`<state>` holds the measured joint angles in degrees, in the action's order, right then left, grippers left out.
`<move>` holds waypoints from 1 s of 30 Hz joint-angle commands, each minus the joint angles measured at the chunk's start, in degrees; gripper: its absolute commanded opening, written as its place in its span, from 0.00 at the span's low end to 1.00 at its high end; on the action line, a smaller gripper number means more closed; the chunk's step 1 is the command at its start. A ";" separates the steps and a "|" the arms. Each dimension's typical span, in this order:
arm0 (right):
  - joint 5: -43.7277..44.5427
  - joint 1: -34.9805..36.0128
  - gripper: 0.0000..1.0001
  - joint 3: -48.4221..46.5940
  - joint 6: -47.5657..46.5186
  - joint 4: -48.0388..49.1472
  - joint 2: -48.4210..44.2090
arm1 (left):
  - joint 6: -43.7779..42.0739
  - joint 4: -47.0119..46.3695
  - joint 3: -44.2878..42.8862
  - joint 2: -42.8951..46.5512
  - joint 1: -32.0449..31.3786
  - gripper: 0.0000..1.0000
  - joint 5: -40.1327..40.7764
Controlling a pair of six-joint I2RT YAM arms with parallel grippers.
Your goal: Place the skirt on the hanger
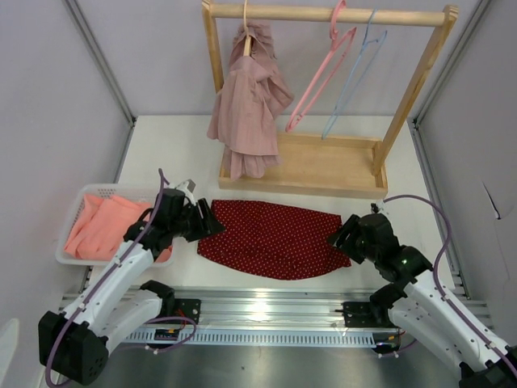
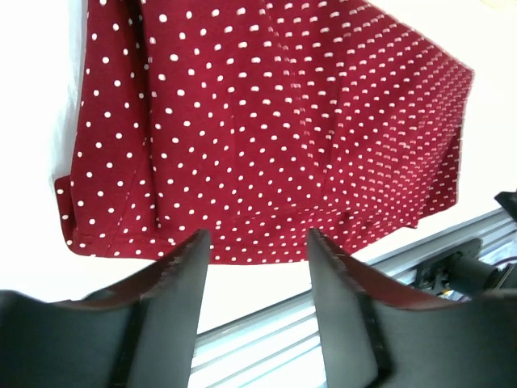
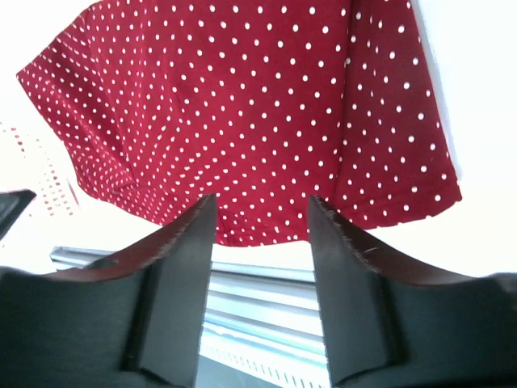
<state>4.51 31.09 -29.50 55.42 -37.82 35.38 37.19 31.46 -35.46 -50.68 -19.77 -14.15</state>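
A dark red skirt with white dots (image 1: 271, 234) lies flat on the white table between my two arms. It fills the left wrist view (image 2: 275, 121) and the right wrist view (image 3: 242, 105). My left gripper (image 1: 208, 220) is open and empty at the skirt's left end (image 2: 257, 239). My right gripper (image 1: 342, 234) is open and empty at the skirt's right end (image 3: 260, 207). A pink hanger (image 1: 321, 74) and a light blue hanger (image 1: 355, 71) hang empty on the wooden rack (image 1: 331, 16) at the back.
A pink garment (image 1: 249, 101) hangs on a wooden hanger at the rack's left. The rack's wooden base (image 1: 323, 166) sits just behind the skirt. A white basket (image 1: 69, 234) with folded pink cloth (image 1: 105, 226) stands at the left. A metal rail (image 1: 266, 311) runs along the near edge.
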 commanded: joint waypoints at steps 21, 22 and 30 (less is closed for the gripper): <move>-2.84 -7.45 0.57 -19.64 -11.12 4.25 12.09 | -23.64 -7.54 -61.47 -16.28 -22.77 0.56 18.11; -3.02 -7.62 0.57 -19.55 -11.12 4.16 12.09 | -24.96 -11.82 -65.22 -17.86 -22.86 0.56 16.54; -5.64 -7.98 0.57 -18.14 -11.21 4.86 11.47 | -33.67 -9.33 -95.53 -45.60 -23.21 0.58 14.59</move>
<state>1.30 23.44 -46.72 45.19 -34.83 47.44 8.95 20.80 -120.66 -87.61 -42.52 0.97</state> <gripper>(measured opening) 0.569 0.582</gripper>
